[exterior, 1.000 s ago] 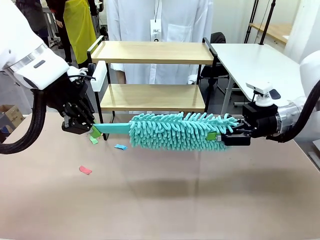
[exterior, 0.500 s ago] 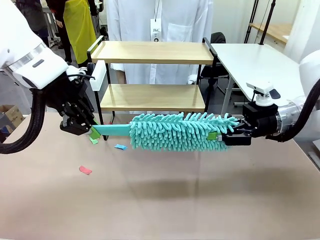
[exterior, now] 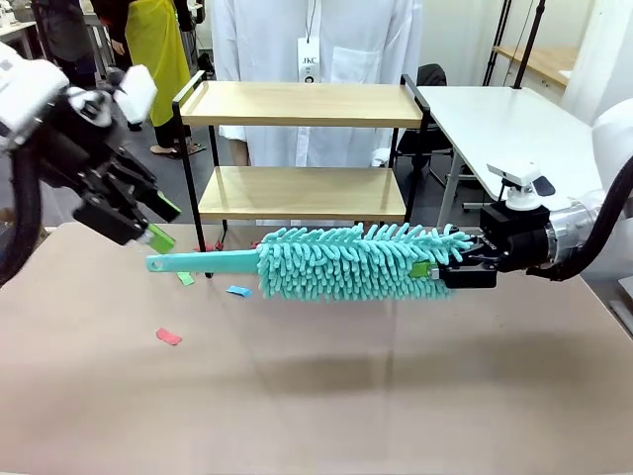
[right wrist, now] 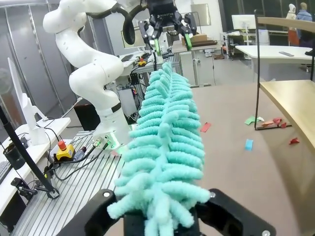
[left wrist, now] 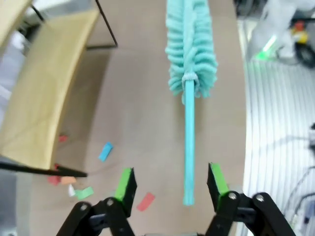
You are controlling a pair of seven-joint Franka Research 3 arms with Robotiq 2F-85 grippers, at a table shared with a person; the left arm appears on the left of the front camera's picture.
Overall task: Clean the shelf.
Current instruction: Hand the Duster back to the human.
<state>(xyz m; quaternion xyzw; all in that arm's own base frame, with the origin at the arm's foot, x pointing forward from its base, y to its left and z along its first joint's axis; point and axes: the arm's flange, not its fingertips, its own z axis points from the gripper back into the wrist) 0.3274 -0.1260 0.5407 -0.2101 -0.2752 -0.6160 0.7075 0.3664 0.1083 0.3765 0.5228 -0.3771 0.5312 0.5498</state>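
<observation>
The shelf (exterior: pixel 302 104) stands at the table's far edge, two light wooden boards on a black frame; its lower board (left wrist: pixel 44 88) shows in the left wrist view. A teal fluffy duster (exterior: pixel 346 262) hangs level above the table in front of it. My right gripper (exterior: pixel 435 269) is shut on the duster's fluffy end (right wrist: pixel 165 142). My left gripper (exterior: pixel 161 223) is open, up and to the left of the handle's free end (exterior: pixel 155 264). In the left wrist view the green pads (left wrist: pixel 127 184) stand apart with the handle (left wrist: pixel 189 147) beyond them, untouched.
Paper scraps lie on the brown table: a red one (exterior: pixel 169 336), a blue one (exterior: pixel 237 291) and a green one (exterior: pixel 185 278), with more by the shelf's foot (left wrist: pixel 61 179). A person in a white coat (exterior: pixel 316 40) stands behind the shelf. A white table (exterior: pixel 504 124) is at the far right.
My left gripper has let go of the duster's handle, opened, and moved up and to the left. The duster stays held level by my right gripper.
</observation>
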